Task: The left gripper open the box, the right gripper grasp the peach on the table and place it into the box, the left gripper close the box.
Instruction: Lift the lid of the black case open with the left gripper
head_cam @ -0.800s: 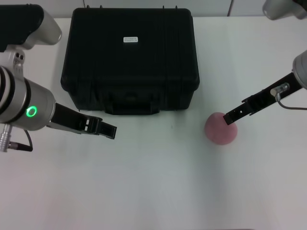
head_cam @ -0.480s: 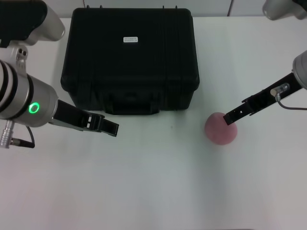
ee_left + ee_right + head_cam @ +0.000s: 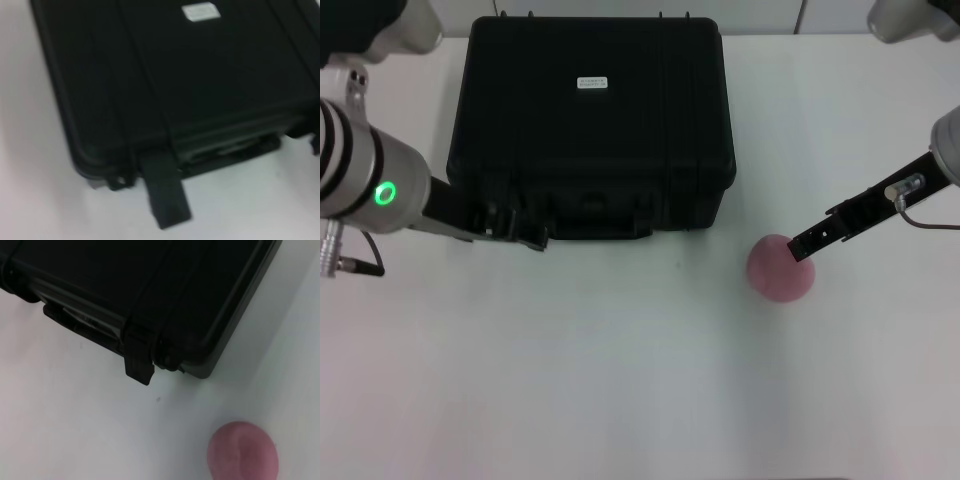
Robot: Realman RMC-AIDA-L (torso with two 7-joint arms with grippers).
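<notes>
Overhead head view; wrists near box (image 3: 590, 120)

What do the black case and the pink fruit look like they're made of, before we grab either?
The large black ribbed case looks like hard moulded plastic with a matte finish: stiff ribs, a moulded handle and hinged latches. The small round dusty-pink peach has dull, shineless skin with a shallow dimple; whether it is real or a soft replica cannot be told.

I see a plain white worktop (image 3: 620, 380). On it sits the closed black box (image 3: 590, 125) toward the far edge, and the pink peach (image 3: 778, 270) lies near the box's front right corner, apart from it.
</notes>
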